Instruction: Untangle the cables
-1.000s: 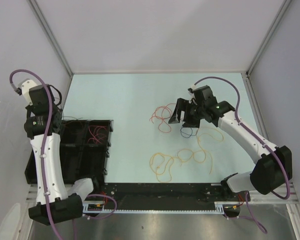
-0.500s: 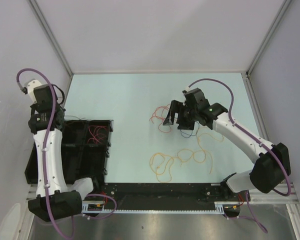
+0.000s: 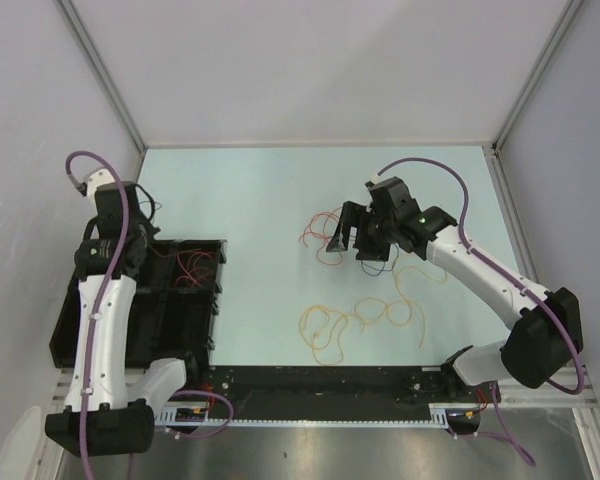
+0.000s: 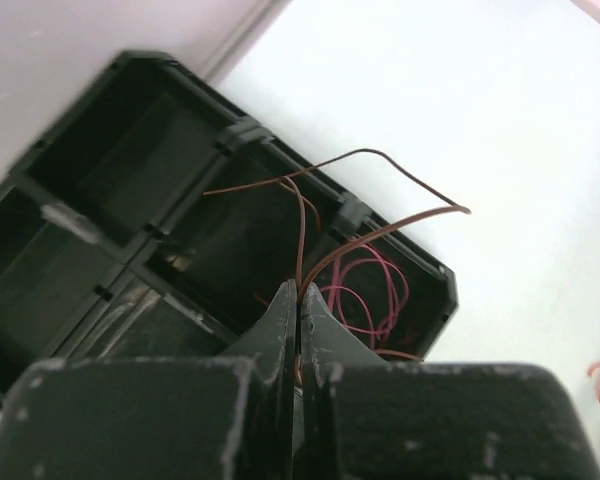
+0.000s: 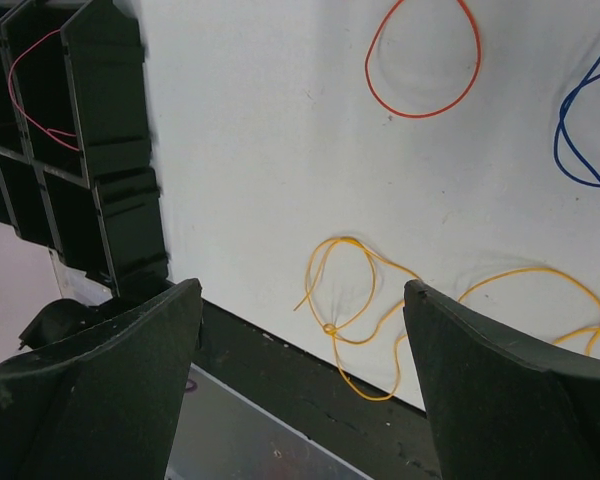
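My left fingers [image 4: 280, 325] pinch a brown cable [image 4: 380, 232] over the tray [image 3: 170, 242], lower left; I'd release it inside next. My right fingers [image 5: 110, 370] gape above the red cable [image 5: 423, 58].

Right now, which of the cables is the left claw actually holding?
The brown cable: it alone is pinched in the shut left claw, above the black tray. The pink one lies loose in a compartment; the yellow cable lies on the table.
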You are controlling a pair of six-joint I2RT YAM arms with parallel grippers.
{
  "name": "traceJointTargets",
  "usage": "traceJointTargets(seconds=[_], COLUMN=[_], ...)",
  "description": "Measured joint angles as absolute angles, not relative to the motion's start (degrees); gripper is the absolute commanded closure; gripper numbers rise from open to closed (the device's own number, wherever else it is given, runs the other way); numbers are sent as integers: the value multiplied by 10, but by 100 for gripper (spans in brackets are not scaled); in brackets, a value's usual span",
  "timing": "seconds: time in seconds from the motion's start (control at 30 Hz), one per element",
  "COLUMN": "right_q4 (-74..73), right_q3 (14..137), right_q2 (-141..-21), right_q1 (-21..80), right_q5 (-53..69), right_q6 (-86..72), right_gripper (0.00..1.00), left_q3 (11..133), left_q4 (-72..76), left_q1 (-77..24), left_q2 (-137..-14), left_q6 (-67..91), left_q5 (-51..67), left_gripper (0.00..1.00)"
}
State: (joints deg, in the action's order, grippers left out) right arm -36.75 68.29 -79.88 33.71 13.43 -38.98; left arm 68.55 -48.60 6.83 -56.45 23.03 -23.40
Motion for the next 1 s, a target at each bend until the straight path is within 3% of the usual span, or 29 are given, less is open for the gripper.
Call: traceJointTargets(seconds=[0.57, 1.0], right_q4=[-373, -387], right_q3=[668, 653], right_q2=[-793, -775], right_q1=[339, 342], right_q5=[145, 144], right_q6=[-389, -390], right_gripper=[13, 14], left_q3=[634, 634], left_q4=[-511, -481], left_q1=[40, 133], left_q2=[-541, -577], left_q6=[266, 219], left_q5=[-260, -262], left_gripper=[100, 100])
